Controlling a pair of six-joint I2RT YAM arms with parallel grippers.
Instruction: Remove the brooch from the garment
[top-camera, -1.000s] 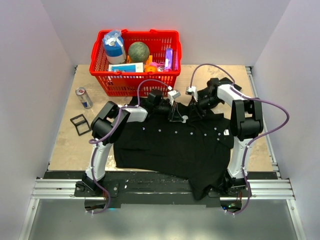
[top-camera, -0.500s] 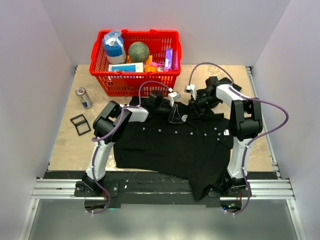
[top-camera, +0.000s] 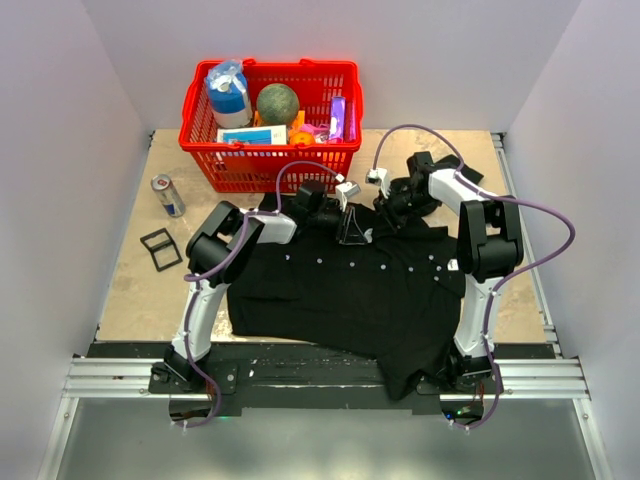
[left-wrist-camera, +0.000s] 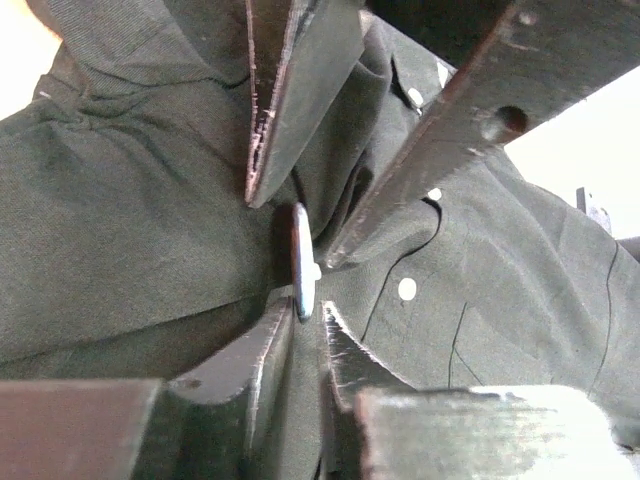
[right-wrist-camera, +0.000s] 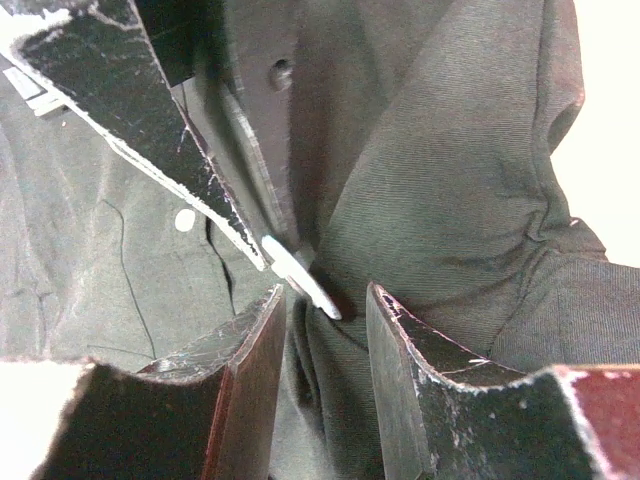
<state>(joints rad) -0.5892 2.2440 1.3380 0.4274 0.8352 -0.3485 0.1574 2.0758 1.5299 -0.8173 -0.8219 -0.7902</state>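
The black shirt (top-camera: 340, 290) lies spread on the table. The brooch (top-camera: 369, 236) sits near its buttons and shows edge-on as a silvery disc in the left wrist view (left-wrist-camera: 303, 260) and the right wrist view (right-wrist-camera: 300, 280). My left gripper (top-camera: 358, 232) (left-wrist-camera: 305, 315) is nearly closed, with the brooch's near edge at its tips. My right gripper (top-camera: 383, 215) (right-wrist-camera: 325, 295) is partly open and closing. Its fingers (left-wrist-camera: 300, 100) straddle the brooch's far edge without gripping it.
A red basket (top-camera: 265, 165) full of goods stands at the back, just behind the shirt. A drink can (top-camera: 167, 195) and a small black frame (top-camera: 160, 247) lie on the left. A sleeve of the shirt hangs over the table's near edge.
My right gripper has shifted a little left and back, closer round the brooch. My left gripper has stayed in place at the brooch.
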